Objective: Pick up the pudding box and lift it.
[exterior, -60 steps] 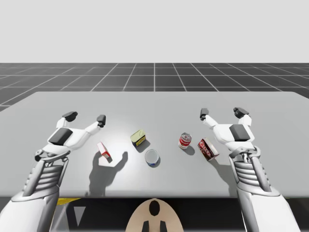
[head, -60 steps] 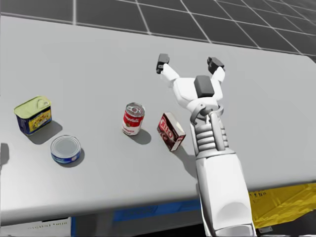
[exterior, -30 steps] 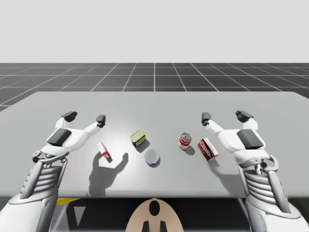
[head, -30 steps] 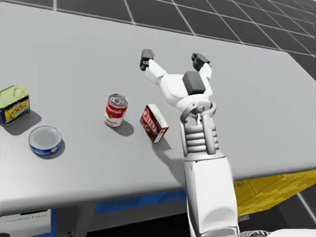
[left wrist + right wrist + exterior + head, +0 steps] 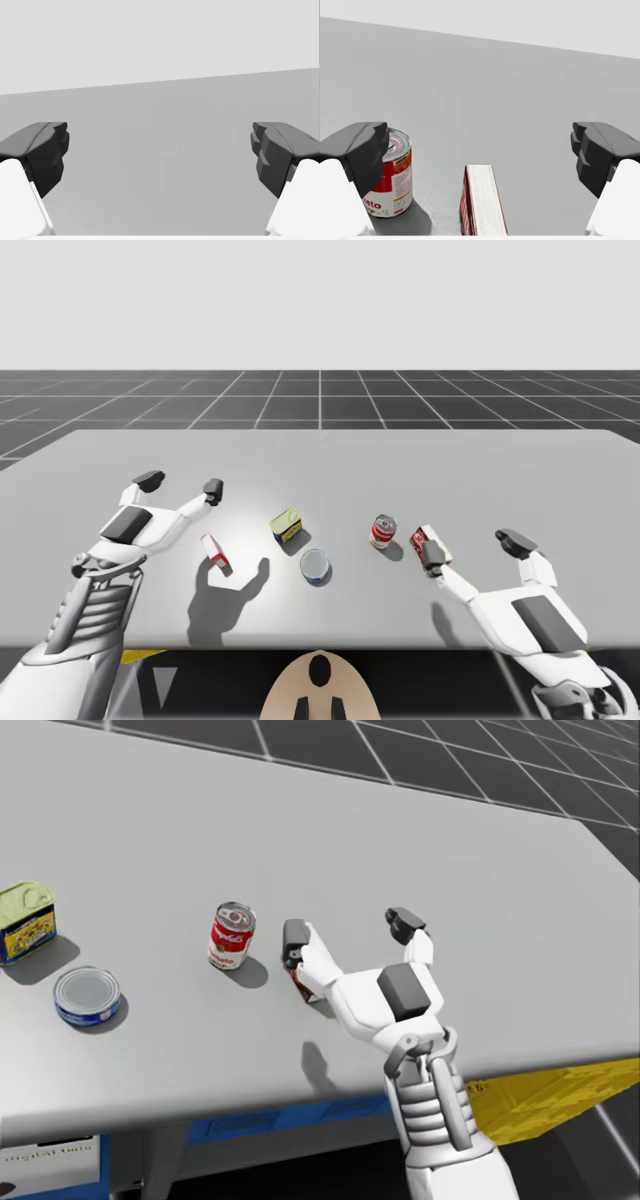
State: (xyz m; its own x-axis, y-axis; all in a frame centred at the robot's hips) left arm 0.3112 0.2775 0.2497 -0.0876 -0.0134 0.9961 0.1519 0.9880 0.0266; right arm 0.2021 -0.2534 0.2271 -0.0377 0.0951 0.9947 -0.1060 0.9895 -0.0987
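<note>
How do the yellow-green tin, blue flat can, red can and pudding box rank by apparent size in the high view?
1. yellow-green tin and blue flat can, alike.
2. red can, slightly smaller.
Unranked: pudding box, partly hidden by my right gripper.

Five things stand on the tabletop (image 5: 320,455): three cans and two boxes. The cans are one red-and-white round can (image 5: 384,531), one low blue round can (image 5: 315,566) nearer the front edge, and one yellow-green rectangular can (image 5: 287,525). The boxes are one dark red pudding box (image 5: 481,202) toward the right edge and one small red-and-white box (image 5: 214,550) toward the left edge. There are two claws over the tabletop, the left claw (image 5: 180,483) and the right claw (image 5: 474,547).
</note>
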